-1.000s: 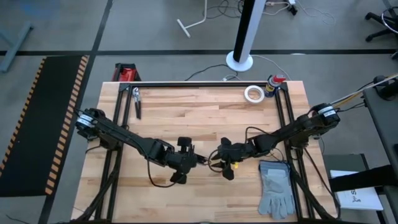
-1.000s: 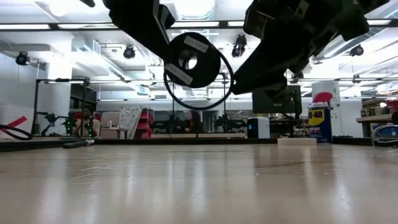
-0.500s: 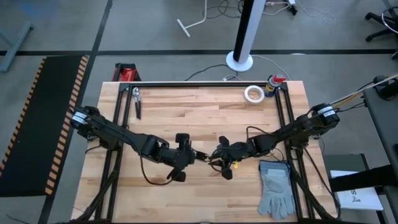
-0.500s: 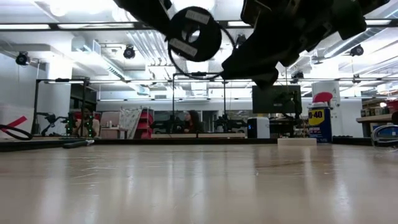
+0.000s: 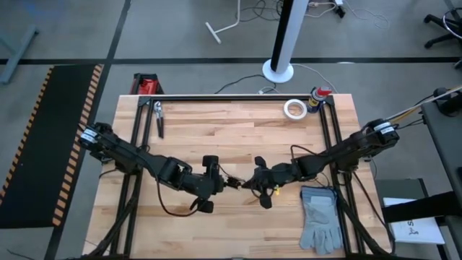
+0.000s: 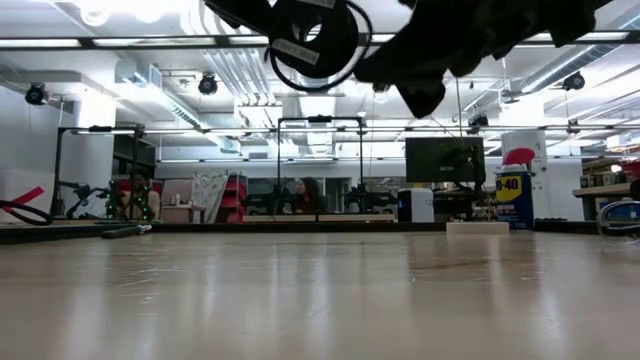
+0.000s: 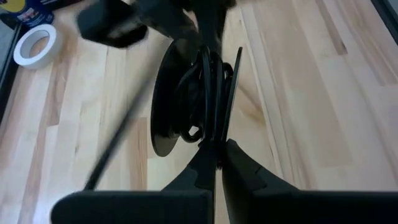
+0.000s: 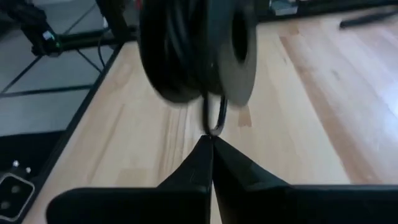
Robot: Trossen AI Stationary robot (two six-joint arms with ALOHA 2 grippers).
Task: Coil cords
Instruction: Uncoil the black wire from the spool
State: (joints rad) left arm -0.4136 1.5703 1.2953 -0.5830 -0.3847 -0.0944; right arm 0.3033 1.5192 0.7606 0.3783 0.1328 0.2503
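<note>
Two tools meet at lower centre of the high view, above the desk: your left tool and right tool, each with fingers pinched shut. The cord sits wound in a small round coil, gripped at its edge by the left; the right pinches a loop hanging from it. Judged stage: winding nearly complete, coil held clear of the surface. Next, you should tuck the loose loop and set it down without slackening.
</note>
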